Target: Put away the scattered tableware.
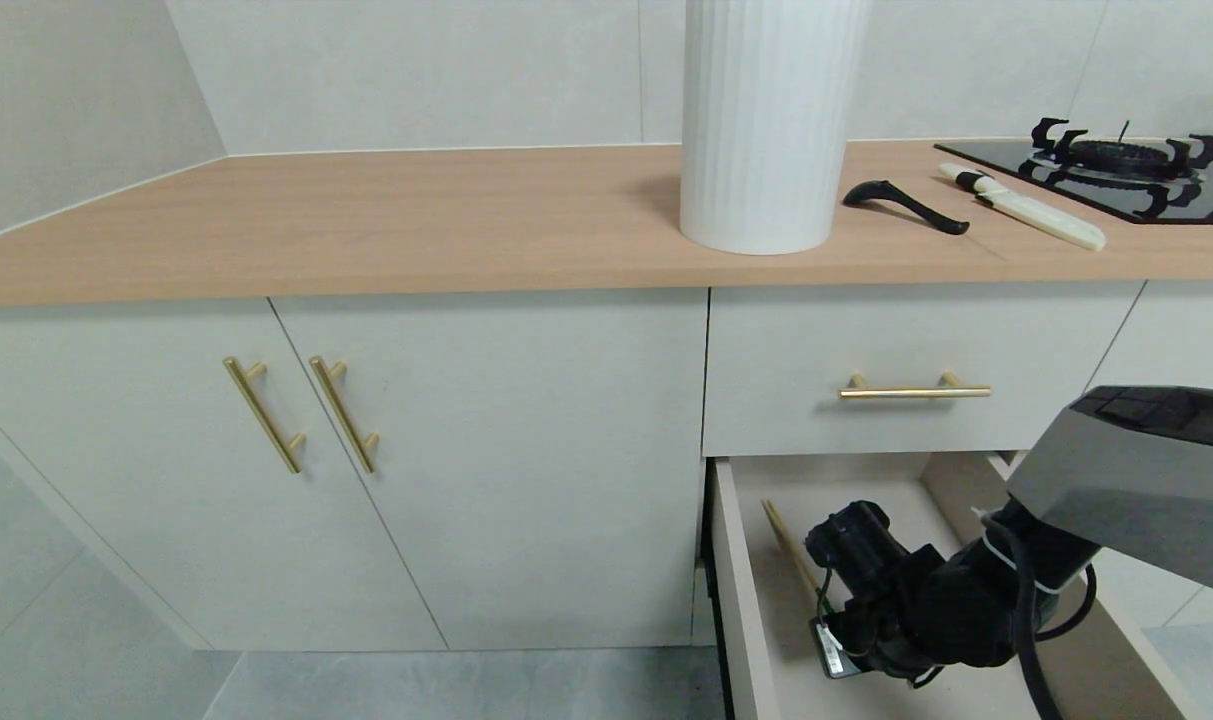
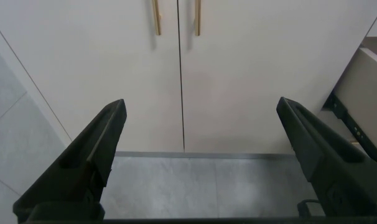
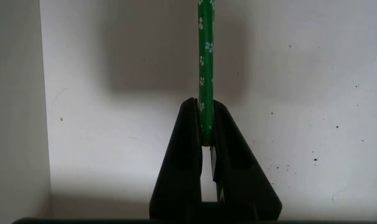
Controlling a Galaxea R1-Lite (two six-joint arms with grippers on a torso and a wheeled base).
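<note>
Inside the open drawer [image 1: 741, 590] at the counter's lower right, the right gripper [image 1: 834, 532] sits low over the pale drawer floor. In the right wrist view this right gripper [image 3: 205, 109] is pinched tight on a thin green stick [image 3: 205, 37] printed with small white marks. Its dark fingers [image 3: 188, 143] meet on either side of the stick, which runs straight out ahead of them over the drawer's floor. In the head view a slim tan stick [image 1: 789, 545] lies near the drawer's left wall, just beside the gripper. Whether it is the same piece cannot be told.

Farther left, the left gripper [image 2: 201, 109] hangs spread wide and holds nothing. Its two black fingers [image 2: 101, 149] stand well apart, facing the double cabinet doors [image 2: 238, 74] above the grey floor tiles [image 2: 195, 186]. Those doors carry two gold bar handles [image 1: 263, 413], side by side near the seam.

Up on the wooden counter [image 1: 366, 220], a tall white ribbed vase [image 1: 766, 130] stands upright near the front edge. Just to its right lies a black curved utensil [image 1: 906, 205]. Beyond that lies a knife [image 1: 1026, 205] with a pale blade, near the front edge of the black gas hob [image 1: 1116, 165]. A shut drawer with a gold handle [image 1: 914, 390] sits directly above the open one.
</note>
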